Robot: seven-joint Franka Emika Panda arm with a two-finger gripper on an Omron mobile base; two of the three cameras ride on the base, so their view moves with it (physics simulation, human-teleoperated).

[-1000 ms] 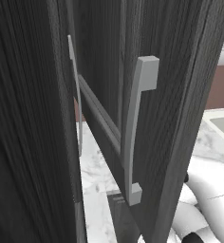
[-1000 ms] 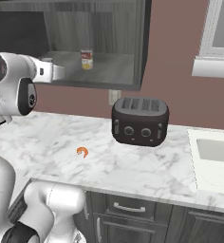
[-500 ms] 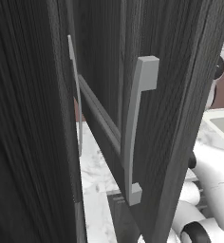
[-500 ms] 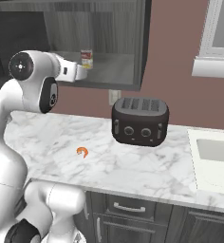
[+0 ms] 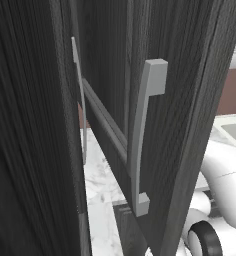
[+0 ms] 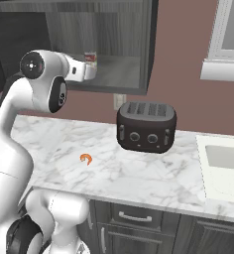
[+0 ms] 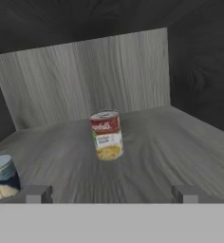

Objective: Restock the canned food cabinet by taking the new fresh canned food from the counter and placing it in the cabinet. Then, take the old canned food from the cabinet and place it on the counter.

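1. Dark charcoal wood-grain cabinet (image 6: pixel 148 54) open above the white marble-look counter (image 6: pixel 139 173).
2. Red-and-white labelled soup can (image 7: pixel 106 135) upright mid-shelf inside; second, blue-grey can (image 7: pixel 1 177) at the hand view's left edge.
3. Two-finger gripper (image 7: pixel 111 193) with fingertips spread wide apart, empty, short of the red-and-white can.
4. Black four-slot toaster (image 6: pixel 146 127) and small orange item (image 6: pixel 86 158) on the counter.
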